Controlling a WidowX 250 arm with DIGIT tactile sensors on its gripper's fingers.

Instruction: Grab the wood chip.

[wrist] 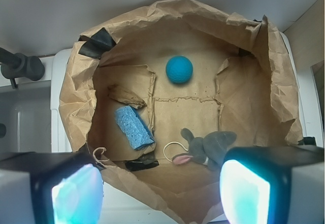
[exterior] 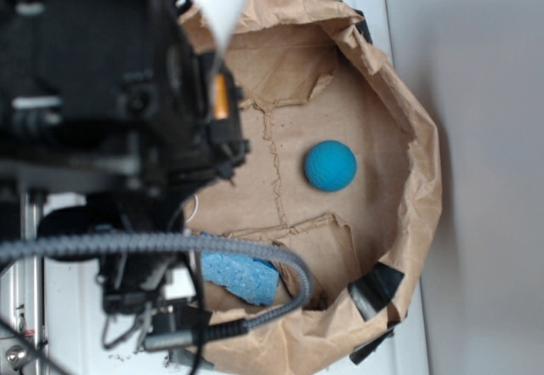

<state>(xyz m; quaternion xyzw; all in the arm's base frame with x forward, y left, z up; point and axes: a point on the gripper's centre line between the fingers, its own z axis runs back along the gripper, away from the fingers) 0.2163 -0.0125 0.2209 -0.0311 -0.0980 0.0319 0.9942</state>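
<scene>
In the wrist view the wood chip [wrist: 126, 96], a flat dark brown rough piece, lies on the floor of the brown paper bag [wrist: 76, 97], just above the upper end of the blue sponge [wrist: 134, 127]. My gripper [wrist: 160, 193] is open and holds nothing. It hangs high over the bag's near rim, well short of the chip. Its two glowing pads [wrist: 76, 196] frame the bottom corners of that view. In the exterior view the black arm [exterior: 127, 120] covers the left of the bag, and the chip is partly visible by the grey cable.
A teal ball [wrist: 179, 69] rests toward the bag's far side. A grey toy mouse [wrist: 208, 147] with a pink ear lies near the right pad. Torn paper flaps [wrist: 152, 89] stand up from the floor. Black tape [wrist: 96, 42] marks the rim. The crumpled bag walls [exterior: 421, 179] rise all around.
</scene>
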